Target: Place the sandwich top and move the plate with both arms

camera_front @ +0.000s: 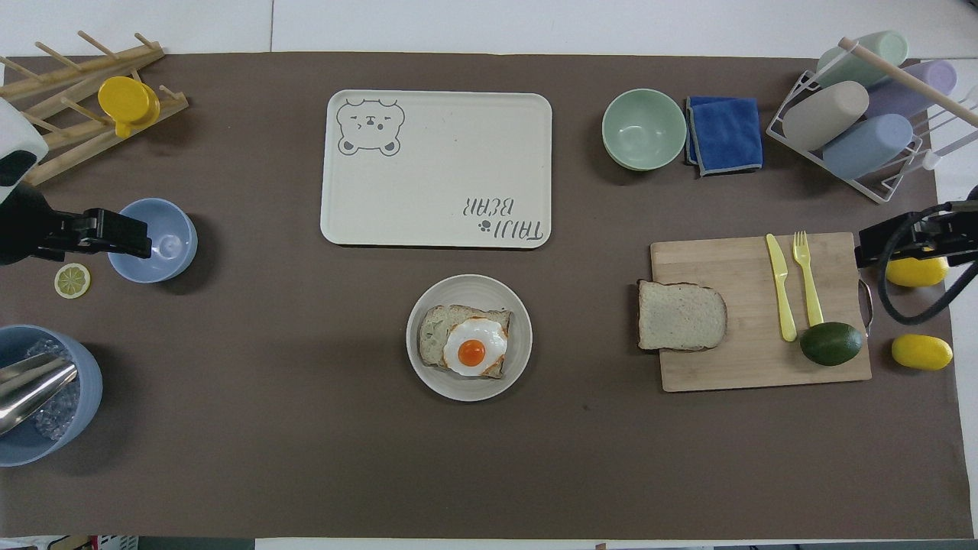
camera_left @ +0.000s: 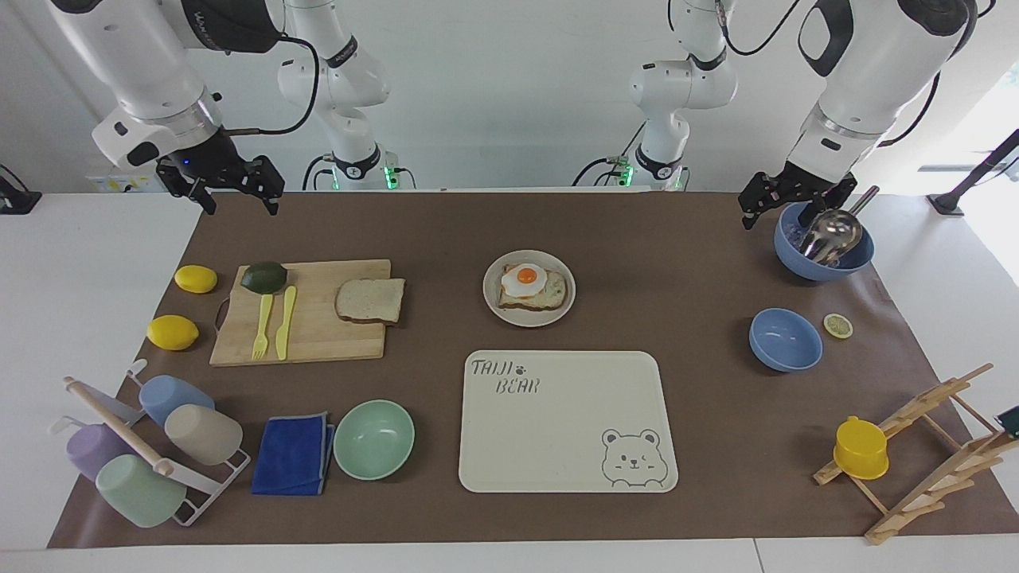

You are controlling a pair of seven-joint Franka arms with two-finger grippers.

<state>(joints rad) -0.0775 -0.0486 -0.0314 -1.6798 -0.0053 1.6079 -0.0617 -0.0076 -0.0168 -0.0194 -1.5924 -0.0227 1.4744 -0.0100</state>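
The sandwich top, a lone slice of bread, lies on the wooden cutting board, at the board's end toward the plate. The plate sits mid-table and holds a toast slice with a fried egg. My right gripper is open and empty, raised over the table's edge near the board. My left gripper is open and empty, raised near a small, empty blue bowl.
A cream bear tray lies farther from the robots than the plate. A mint bowl, blue cloth and cup rack stand toward the right arm's end. Lemons, an avocado, a second blue bowl and a wooden rack are also there.
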